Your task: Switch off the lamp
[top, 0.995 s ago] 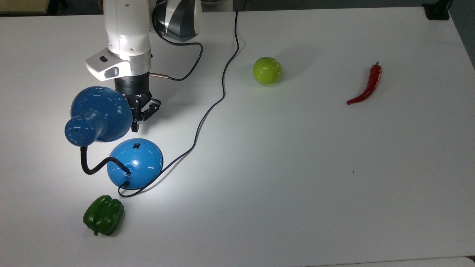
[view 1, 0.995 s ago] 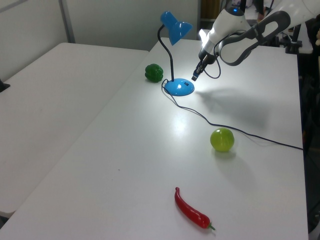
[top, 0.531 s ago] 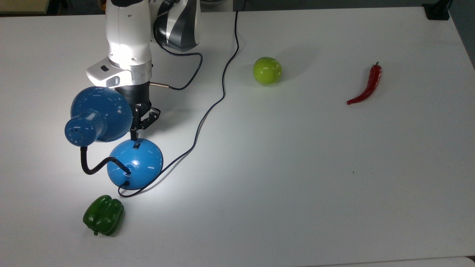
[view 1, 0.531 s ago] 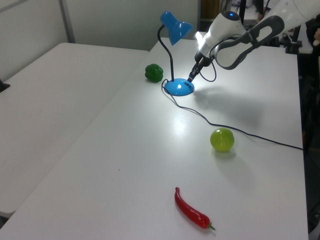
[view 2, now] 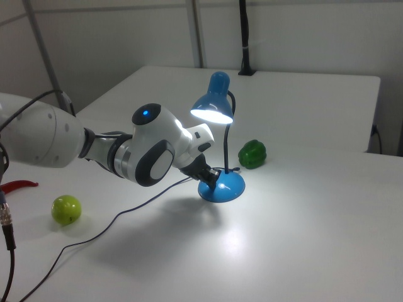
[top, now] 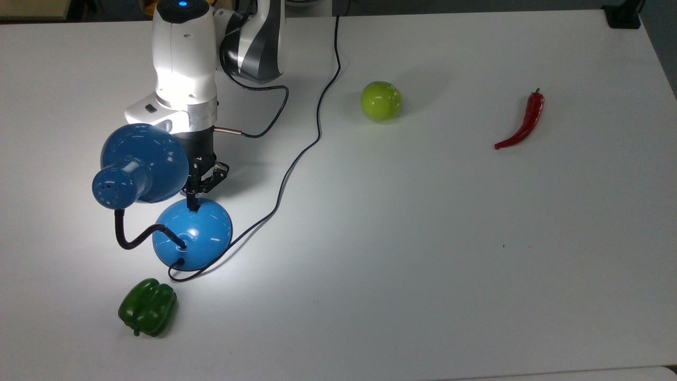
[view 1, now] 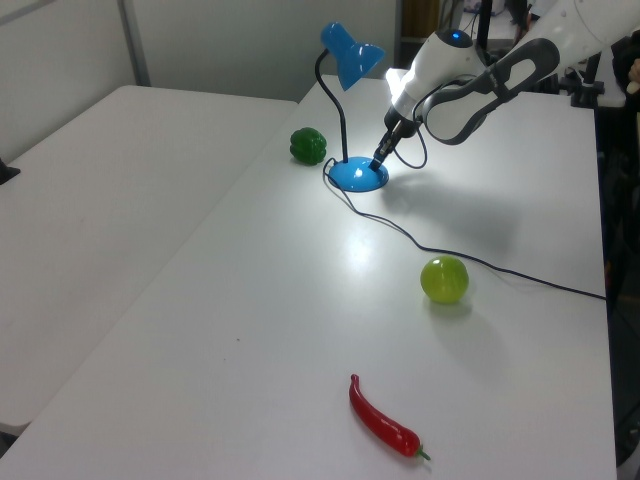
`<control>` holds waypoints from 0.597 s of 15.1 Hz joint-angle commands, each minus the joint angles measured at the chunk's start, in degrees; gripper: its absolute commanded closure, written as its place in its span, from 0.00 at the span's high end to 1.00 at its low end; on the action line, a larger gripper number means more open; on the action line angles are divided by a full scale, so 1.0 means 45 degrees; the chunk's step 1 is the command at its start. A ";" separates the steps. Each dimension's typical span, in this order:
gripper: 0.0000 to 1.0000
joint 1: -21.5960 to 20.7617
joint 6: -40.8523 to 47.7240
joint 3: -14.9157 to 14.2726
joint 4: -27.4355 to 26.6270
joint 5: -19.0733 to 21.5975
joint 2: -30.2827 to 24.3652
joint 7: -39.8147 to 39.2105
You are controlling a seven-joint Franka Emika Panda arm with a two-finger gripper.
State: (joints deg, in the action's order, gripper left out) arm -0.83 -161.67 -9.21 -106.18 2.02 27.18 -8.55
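The lamp has a domed blue base [top: 195,235] on the table and a blue cone shade [top: 143,161] on a black gooseneck. It is lit: the shade's mouth [view 2: 212,114] glows and a bright patch lies on the table around the base. My gripper [top: 193,202] is shut, and its tips rest on the upper edge of the dome, where they cover the small black switch. In the left view the gripper [view 1: 379,160] meets the base [view 1: 356,177] from the right. From the right view, the gripper [view 2: 211,178] touches the base [view 2: 223,188] on its left side.
A green bell pepper [top: 147,307] lies just below the lamp base in the top view. The lamp's black cord [top: 299,156] runs up across the table past my arm. A green apple [top: 381,100] and a red chili [top: 523,121] lie toward the top view's right.
My gripper has come down past the shade's edge, from above the table beside the base to the top of the dome, onto the switch. The lamp stays lit.
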 commanded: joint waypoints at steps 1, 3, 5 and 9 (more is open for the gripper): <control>0.00 -0.0109 -0.0401 -0.0043 0.0023 -0.0038 0.0152 0.0221; 0.00 -0.0109 -0.0401 -0.0043 -0.0075 -0.0116 0.0152 0.0201; 0.00 -0.0109 -0.0381 -0.0043 -0.0289 -0.0136 0.0133 0.0201; 0.00 -0.0051 -0.0323 -0.0043 -0.0505 -0.0155 0.0113 0.0104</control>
State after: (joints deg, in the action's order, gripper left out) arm -0.86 -161.68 -9.20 -106.60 2.00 27.26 -8.55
